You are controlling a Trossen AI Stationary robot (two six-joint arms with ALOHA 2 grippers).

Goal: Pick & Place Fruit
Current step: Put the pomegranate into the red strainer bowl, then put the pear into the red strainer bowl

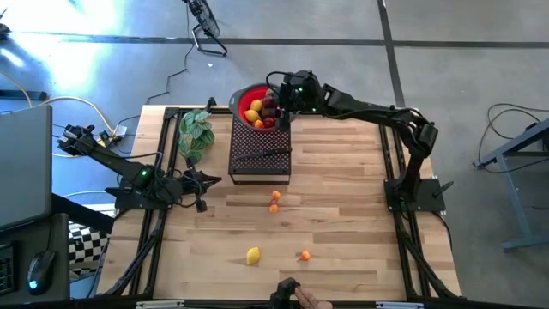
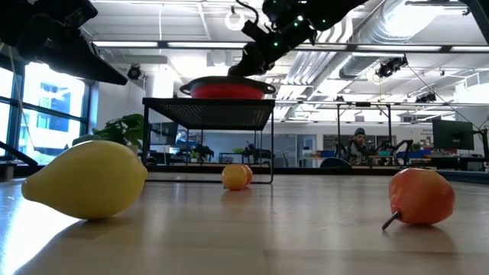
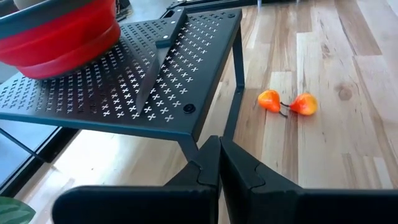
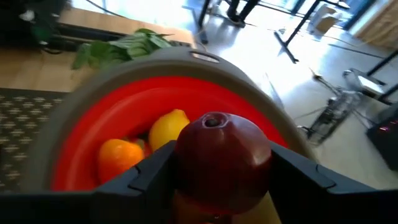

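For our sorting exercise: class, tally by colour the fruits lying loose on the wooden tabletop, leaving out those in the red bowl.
Yellow lemon: 1
Small orange fruits: 3
Total: 4

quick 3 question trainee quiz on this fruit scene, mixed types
1. True or false: the right gripper is above the red bowl.
2. What sits between its jaws? A) a lemon B) a dark red fruit C) the knife
3. Fill in: the left gripper has its jaws ____, holding nothing.

Key: 1 true. 2 B. 3 shut. Four fruits lie loose on the table: a lemon and three small orange ones.
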